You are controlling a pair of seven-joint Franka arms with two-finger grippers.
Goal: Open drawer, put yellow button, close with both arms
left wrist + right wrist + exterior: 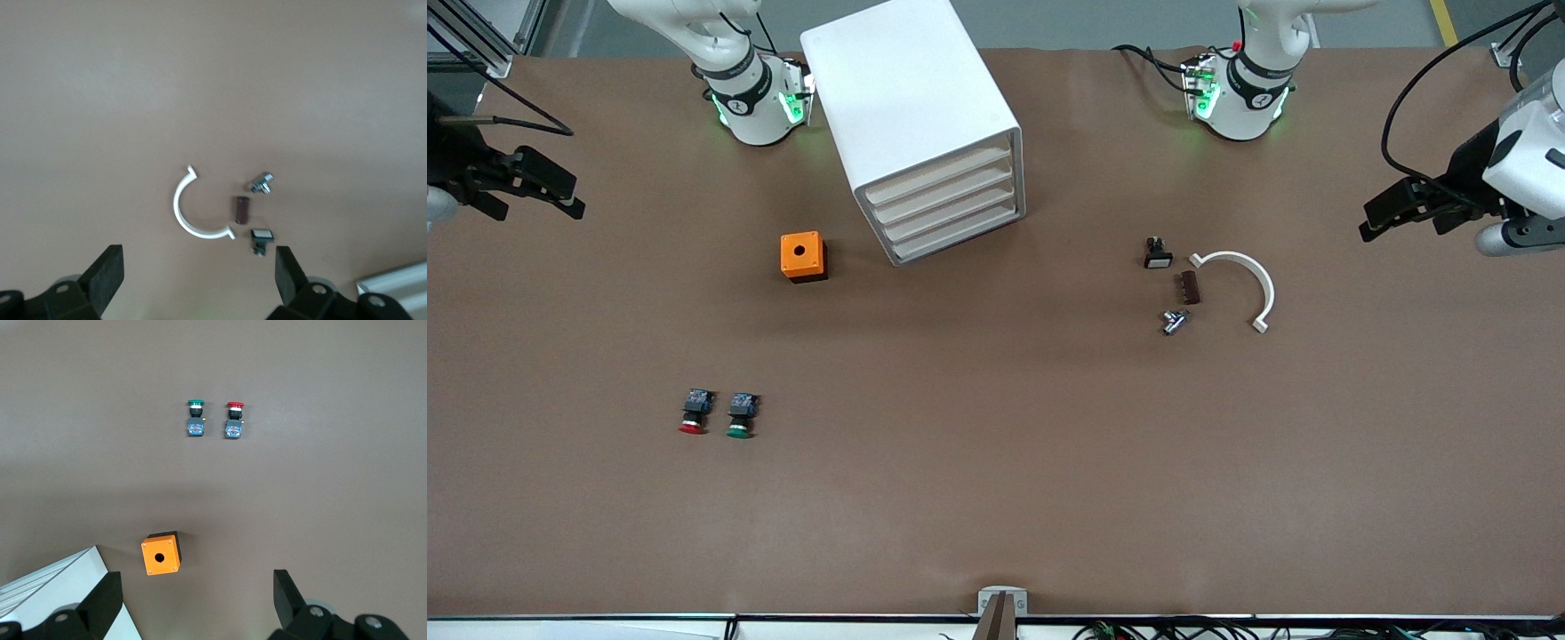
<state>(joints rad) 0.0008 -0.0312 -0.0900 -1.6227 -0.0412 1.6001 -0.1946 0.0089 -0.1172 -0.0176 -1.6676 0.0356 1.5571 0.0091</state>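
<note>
Facing the camera at upper centre of the frame, the drawer (pixel 941 180) sits shut in the cabinet (pixel 898 89), nearer the right arm's base. The yellow button shows nowhere; whether the drawer holds it cannot be told. Left gripper (pixel 198 252) and right gripper (pixel 196 576) hover spread, empty, over the table's ends.

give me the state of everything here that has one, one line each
top drawer: closed, flush with the three below
yellow button: not in view
red button: lying on its side on the table
green button: lying on its side beside the red one
orange box: upright, hole on top empty
left gripper: open, over the small parts
right gripper: open, waiting
</note>
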